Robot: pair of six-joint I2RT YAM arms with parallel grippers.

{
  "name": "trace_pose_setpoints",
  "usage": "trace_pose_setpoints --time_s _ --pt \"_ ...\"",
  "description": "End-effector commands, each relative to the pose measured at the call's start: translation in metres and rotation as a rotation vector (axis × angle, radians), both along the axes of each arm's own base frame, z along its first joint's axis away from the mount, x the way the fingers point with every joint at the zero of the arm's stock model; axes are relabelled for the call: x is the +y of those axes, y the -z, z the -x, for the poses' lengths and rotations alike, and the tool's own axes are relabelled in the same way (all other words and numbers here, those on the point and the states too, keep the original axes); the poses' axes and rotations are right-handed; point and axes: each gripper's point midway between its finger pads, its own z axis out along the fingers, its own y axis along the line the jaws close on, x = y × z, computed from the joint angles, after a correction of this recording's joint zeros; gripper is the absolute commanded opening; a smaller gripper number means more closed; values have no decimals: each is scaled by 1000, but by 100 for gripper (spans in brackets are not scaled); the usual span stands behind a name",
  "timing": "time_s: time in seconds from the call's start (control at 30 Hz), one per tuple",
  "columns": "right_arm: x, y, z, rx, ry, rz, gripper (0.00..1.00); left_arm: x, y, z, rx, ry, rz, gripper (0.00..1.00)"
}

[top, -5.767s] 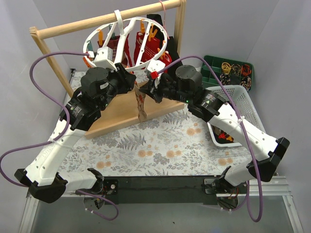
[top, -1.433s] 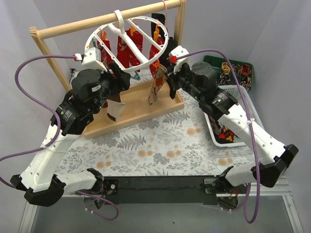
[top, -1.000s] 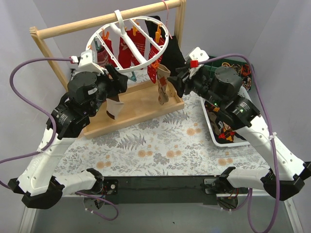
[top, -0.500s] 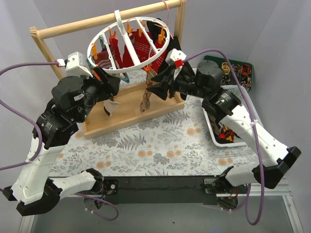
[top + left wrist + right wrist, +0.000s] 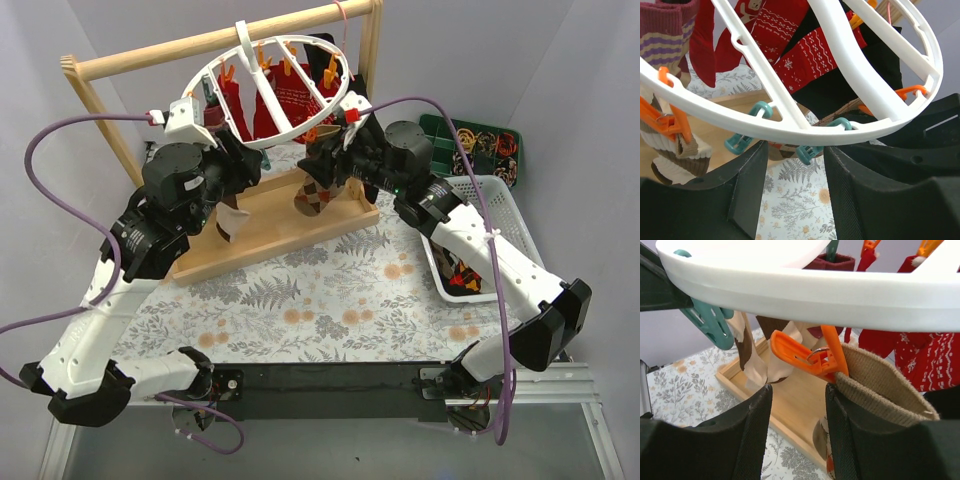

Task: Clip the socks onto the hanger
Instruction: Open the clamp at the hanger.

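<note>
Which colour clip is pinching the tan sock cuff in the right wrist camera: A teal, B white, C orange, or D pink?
C: the orange clip bites the edge of the tan sock cuff just under the white hanger ring, while the teal clip hangs off to the left, apart from that cuff.

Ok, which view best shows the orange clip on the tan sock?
Right wrist: the orange clip sits close, mid-frame, against the tan sock cuff. Top external shows it tiny under the hanger; left wrist, only an orange sliver.
</note>
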Motion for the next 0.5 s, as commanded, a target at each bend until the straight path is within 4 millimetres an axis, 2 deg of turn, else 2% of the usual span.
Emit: trace_pose_setpoints --time_s 0.0,0.17,0.2,0.27,0.3,0.47 --pt "-12 -36 2 -81 36 -93 52 -4 -4 -5 -29 4 -2 45" --pt "-10 -34 7 -89 8 -107 52 -5 0 -11 -30 -6 -18 36" --pt "-11 -37 9 -92 -1 -113 52 -5 1 -12 -27 -6 -21 31" --pt "-6 -38 16 -86 -45 -121 52 -5 0 -12 -30 -6 -19 26" --pt "-4 -40 18 -92 -63 -134 52 -4 -1 -12 -32 -9 -20 19" --pt "10 -49 42 -101 -225 -188 53 0 -8 -10 -51 -18 -24 8"
